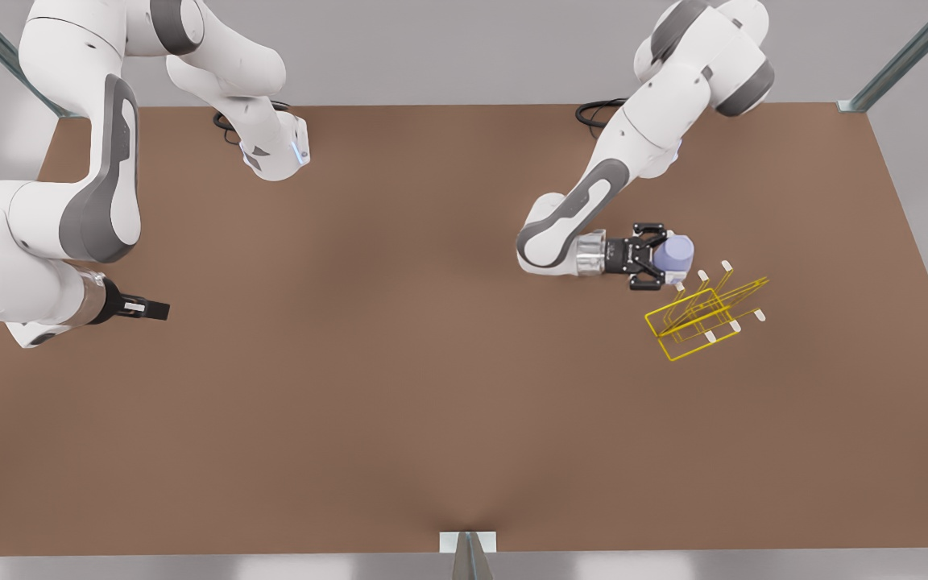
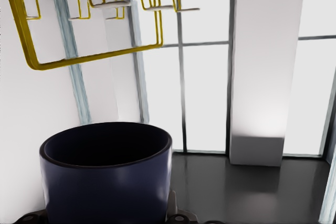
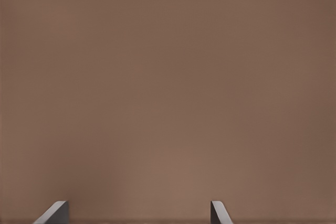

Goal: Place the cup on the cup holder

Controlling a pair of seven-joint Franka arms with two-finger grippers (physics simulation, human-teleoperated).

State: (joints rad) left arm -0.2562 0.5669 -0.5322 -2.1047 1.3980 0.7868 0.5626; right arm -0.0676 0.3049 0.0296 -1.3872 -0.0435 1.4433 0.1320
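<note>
We have the cup (image 1: pixel 676 255) clamped upside down in the left gripper (image 1: pixel 662 256) just at eleven o'clock of the cup holder (image 1: pixel 702 319) — seating it on a prong remains — while the right gripper (image 1: pixel 159 310) waits, fingers apart, holding nothing.

L wrist view: cup (image 2: pixel 107 174) cut off at frame bottom, base hidden; cup holder (image 2: pixel 94 30) cropped at top, prong tips in frame. R wrist view: just 2 fingertips (image 3: pixel 52 212) poke in, rest cut off. Front view: cup's (image 1: pixel 673 254) gripper-side part hidden betw. fingers.
</note>
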